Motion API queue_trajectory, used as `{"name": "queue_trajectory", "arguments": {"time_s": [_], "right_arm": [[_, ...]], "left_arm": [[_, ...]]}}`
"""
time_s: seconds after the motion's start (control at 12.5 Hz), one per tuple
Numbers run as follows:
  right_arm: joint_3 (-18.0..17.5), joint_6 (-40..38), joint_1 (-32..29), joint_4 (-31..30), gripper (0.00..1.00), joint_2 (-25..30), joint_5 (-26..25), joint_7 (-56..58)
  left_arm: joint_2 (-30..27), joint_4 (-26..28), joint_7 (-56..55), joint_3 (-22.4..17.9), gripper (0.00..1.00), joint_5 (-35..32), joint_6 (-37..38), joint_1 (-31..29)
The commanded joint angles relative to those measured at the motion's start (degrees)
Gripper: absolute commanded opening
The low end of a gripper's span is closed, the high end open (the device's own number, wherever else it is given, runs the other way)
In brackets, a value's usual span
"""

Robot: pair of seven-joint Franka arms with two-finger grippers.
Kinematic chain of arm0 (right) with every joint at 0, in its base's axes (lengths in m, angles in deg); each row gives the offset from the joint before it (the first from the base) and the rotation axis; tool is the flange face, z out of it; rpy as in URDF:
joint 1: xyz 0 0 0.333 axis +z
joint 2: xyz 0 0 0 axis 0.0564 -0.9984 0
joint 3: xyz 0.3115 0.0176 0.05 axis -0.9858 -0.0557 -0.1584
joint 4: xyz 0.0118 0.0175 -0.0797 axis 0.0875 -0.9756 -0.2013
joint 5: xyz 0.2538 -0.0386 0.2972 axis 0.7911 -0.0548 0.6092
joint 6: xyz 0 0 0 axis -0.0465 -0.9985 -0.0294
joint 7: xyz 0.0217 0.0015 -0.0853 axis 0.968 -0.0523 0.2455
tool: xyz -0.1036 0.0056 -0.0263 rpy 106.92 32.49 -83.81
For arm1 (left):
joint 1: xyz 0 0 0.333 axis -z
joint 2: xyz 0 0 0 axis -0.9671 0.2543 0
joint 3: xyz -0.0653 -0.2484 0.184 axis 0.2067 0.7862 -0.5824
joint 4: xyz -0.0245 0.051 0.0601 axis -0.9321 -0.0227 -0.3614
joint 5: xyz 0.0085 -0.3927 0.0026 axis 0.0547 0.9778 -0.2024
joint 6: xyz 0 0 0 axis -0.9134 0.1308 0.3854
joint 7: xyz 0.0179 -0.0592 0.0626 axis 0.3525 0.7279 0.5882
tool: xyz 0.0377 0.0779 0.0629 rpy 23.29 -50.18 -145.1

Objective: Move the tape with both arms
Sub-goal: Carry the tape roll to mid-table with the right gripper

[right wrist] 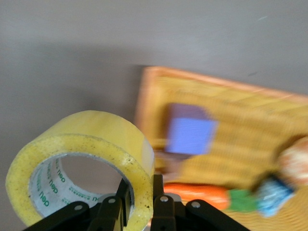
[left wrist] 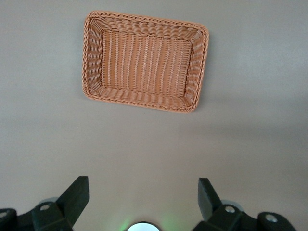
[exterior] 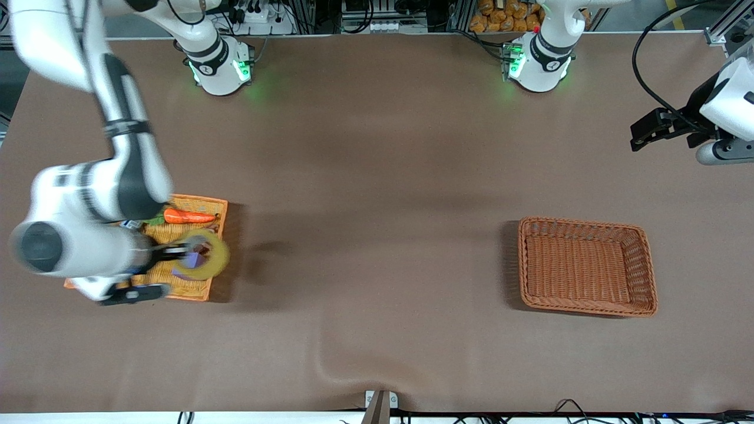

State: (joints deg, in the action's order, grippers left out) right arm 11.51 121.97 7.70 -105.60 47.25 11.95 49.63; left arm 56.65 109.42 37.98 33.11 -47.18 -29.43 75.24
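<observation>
The tape (exterior: 215, 255), a yellow translucent ring, hangs in my right gripper (exterior: 184, 253) just above the orange tray (exterior: 219, 204) at the right arm's end of the table. In the right wrist view the right gripper (right wrist: 141, 192) is shut on the tape's wall (right wrist: 86, 144), one finger inside the hole and one outside. A purple cube (exterior: 195, 259) lies in the tray under the tape and shows in the right wrist view (right wrist: 192, 134). My left gripper (exterior: 643, 133) is open and empty, high at the left arm's end of the table; it also shows in the left wrist view (left wrist: 143, 185).
An empty brown wicker basket (exterior: 583, 224) stands toward the left arm's end, also in the left wrist view (left wrist: 144, 19). The tray also holds a carrot (exterior: 188, 217) and a blue packet (right wrist: 274, 192). My right arm hides much of the tray.
</observation>
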Motion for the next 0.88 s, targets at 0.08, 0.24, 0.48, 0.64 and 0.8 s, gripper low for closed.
{"name": "queue_trajectory", "arguments": {"time_s": [0.08, 0.24, 0.48, 0.64, 0.8], "right_arm": [[0.87, 0.49, 14.78, 0.42, 0.02, -3.17, 1.85, -28.04], [0.87, 7.75, 19.98, 0.34, 0.02, -5.29, 7.81, -39.31], [0.96, 16.98, 26.48, 0.34, 0.07, -8.63, 18.54, -53.01], [1.04, 24.90, 30.54, 0.34, 0.23, -10.82, 18.22, -61.30], [1.39, 24.67, 30.90, 0.16, 1.00, -10.84, 15.95, -61.86]], "left_arm": [[-0.16, -0.15, 0.29, 0.49, 1.00, -1.25, -0.12, -0.67], [-0.25, -0.07, 0.20, 0.49, 1.00, -1.25, -0.12, -0.67], [-0.16, -0.07, 0.20, 0.49, 1.00, -1.16, -0.65, -0.76], [1.32, 0.63, -0.06, 0.67, 1.00, -0.38, -2.57, -0.50], [5.79, 0.64, -4.17, 0.84, 1.00, 2.34, -4.94, 2.03]]}}
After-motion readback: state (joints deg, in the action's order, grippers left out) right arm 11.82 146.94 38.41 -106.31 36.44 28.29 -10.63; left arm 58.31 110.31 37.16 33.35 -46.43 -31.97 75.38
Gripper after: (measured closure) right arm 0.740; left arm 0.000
